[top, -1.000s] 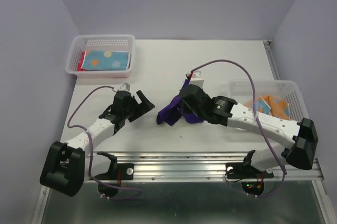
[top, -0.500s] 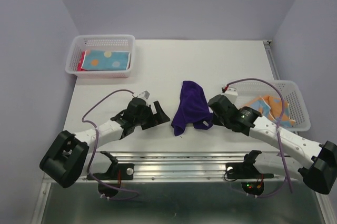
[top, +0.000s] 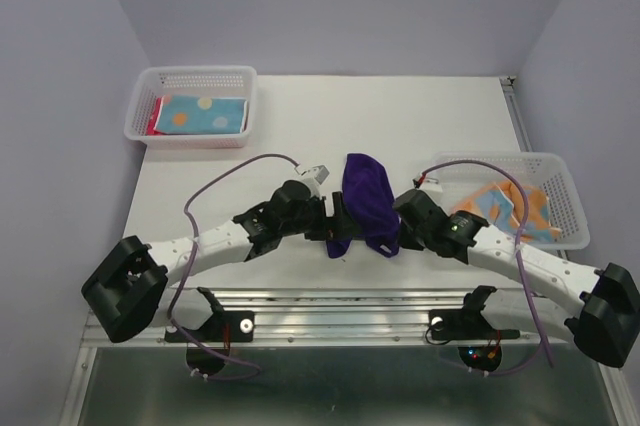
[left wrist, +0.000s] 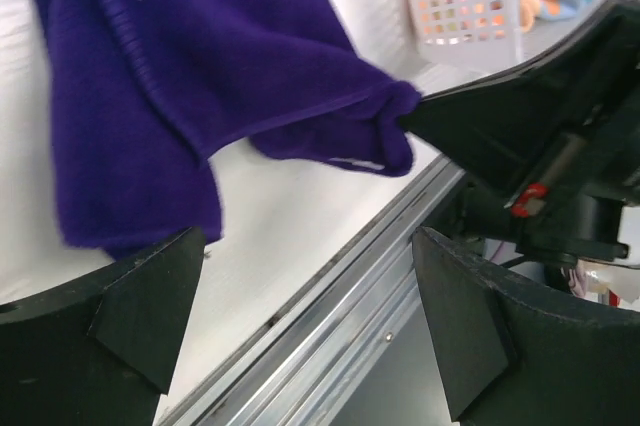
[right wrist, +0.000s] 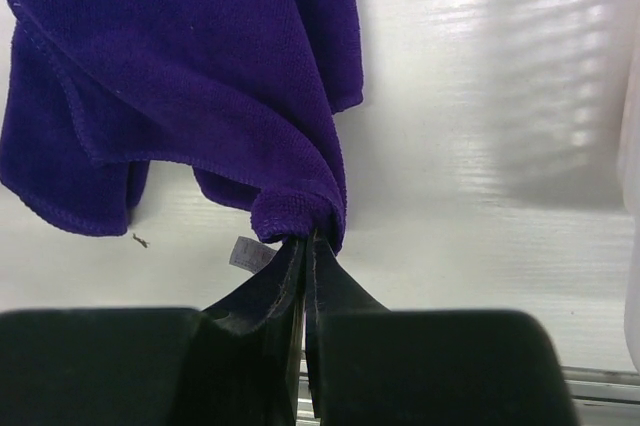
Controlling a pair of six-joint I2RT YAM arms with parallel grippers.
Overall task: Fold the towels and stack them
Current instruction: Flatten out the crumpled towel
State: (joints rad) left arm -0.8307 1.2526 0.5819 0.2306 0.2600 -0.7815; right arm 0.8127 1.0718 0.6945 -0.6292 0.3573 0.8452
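The dark purple towel (top: 365, 196) lies on the worktop (top: 400, 116) by its near edge, one corner pinched in the right end effector (right wrist: 305, 251). The left end effector (top: 334, 223) gapes beside it; next, I reckon, it must catch the other near corner to spread the cloth.

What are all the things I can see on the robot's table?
Purple towel: one, dark purple, table middle.
Dotted towel: one, light blue with orange and yellow dots, in the left basket.
Pink towel: one, pink, peeking out beside the dotted towel.
Patterned towel: one, orange and blue, in the right basket.
Baskets: two, white mesh, far left and right.
Table: one, white.
Left gripper: one, black, open, beside the purple towel.
Right gripper: one, black, shut on the purple towel's corner.
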